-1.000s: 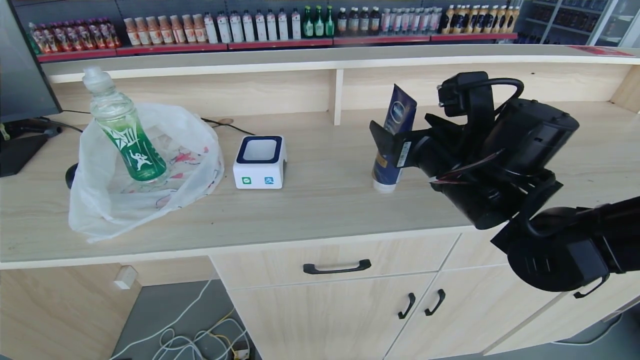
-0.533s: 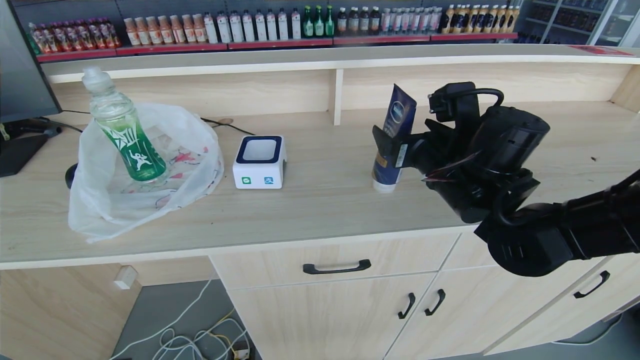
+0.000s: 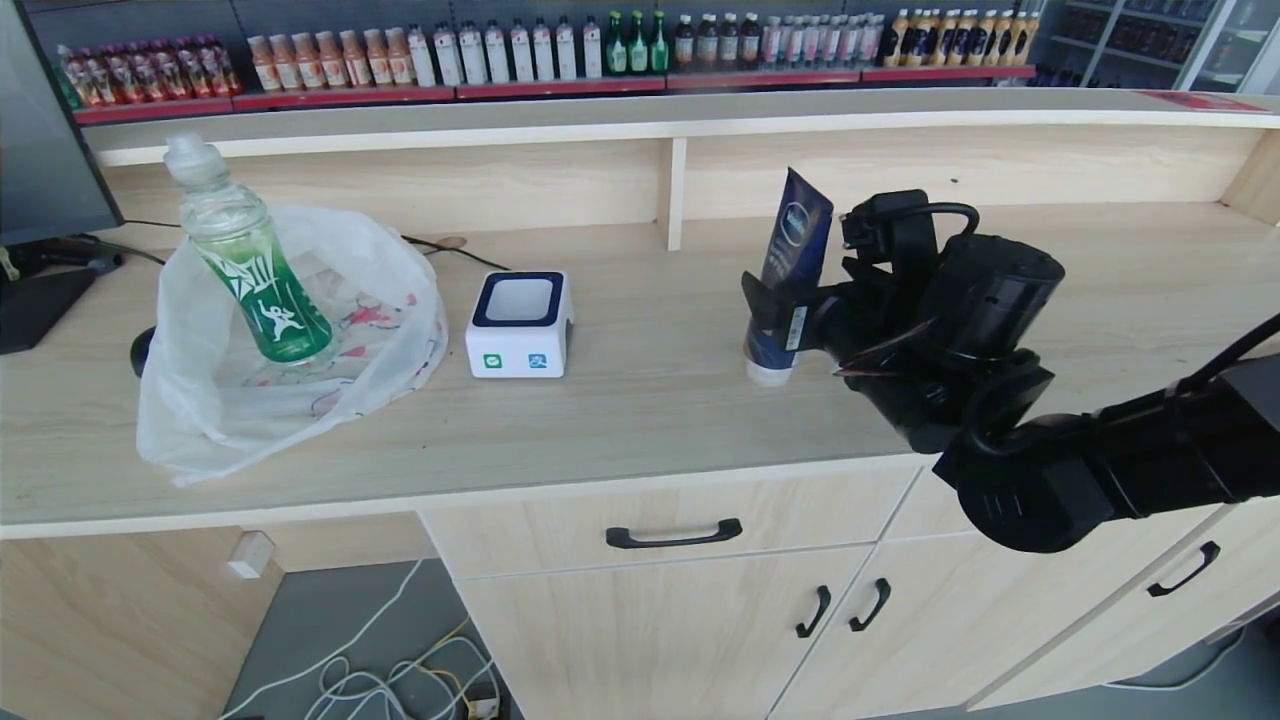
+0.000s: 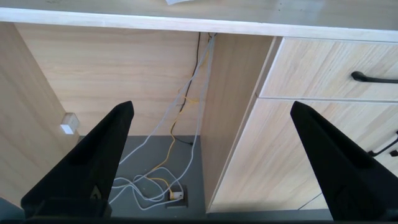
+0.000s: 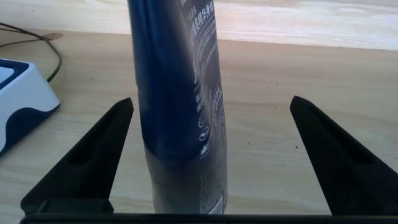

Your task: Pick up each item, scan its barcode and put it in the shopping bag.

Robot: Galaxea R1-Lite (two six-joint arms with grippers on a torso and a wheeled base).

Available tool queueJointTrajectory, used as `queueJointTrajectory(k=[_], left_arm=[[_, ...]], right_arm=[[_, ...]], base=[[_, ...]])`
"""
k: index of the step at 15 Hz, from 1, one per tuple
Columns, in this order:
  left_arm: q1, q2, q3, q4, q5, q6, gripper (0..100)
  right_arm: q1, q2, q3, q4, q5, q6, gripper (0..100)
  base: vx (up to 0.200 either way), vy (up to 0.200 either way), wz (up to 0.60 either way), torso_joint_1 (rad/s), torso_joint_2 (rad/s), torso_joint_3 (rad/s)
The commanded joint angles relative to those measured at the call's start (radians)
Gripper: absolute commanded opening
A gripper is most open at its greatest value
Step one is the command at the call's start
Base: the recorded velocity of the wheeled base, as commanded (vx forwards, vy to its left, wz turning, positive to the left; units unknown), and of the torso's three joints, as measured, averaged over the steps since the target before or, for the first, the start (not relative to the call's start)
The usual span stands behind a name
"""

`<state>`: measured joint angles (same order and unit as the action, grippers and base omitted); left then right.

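Observation:
A dark blue tube (image 3: 800,225) stands upright on its white cap on the wooden counter (image 3: 640,400). My right gripper (image 3: 775,300) is open, its fingers on either side of the tube's lower half. In the right wrist view the tube (image 5: 177,93) rises between the two black fingers of the right gripper (image 5: 208,165), not squeezed. The white scanner box (image 3: 519,323) sits left of the tube. Farther left, the translucent shopping bag (image 3: 380,330) holds a green bottle (image 3: 255,270). My left gripper (image 4: 205,162) is open at about counter height, facing the cabinet.
A monitor (image 3: 40,120) stands at the far left, with a cable (image 3: 440,245) running behind the scanner. A vertical divider (image 3: 676,190) splits the back shelf just behind the tube. Drawers and doors with black handles (image 3: 673,535) are under the counter. Loose cables (image 4: 161,180) lie on the floor.
My right arm has moved forward and to the left and come lower, bringing its open fingers closer around the tube. The tube, the bag and the scanner have stayed put.

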<state>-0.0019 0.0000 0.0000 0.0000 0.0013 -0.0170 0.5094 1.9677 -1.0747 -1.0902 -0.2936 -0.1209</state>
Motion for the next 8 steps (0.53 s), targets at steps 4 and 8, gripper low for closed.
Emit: queueJointTrajectory(k=[4,8], left_arm=[[-0.001,0.0,0.0,0.0,0.0,0.0,100],[0.0,0.0,0.0,0.0,0.0,0.0,100]], right_arm=[[0.0,0.048,-0.008,-0.005,0.002,0.001,100],[-0.006,0.062,-0.018,-0.005,0.004,-0.002,100]], base=[[0.0,0.0,0.0,0.0,0.0,0.0],[0.0,0.0,0.0,0.0,0.0,0.0]])
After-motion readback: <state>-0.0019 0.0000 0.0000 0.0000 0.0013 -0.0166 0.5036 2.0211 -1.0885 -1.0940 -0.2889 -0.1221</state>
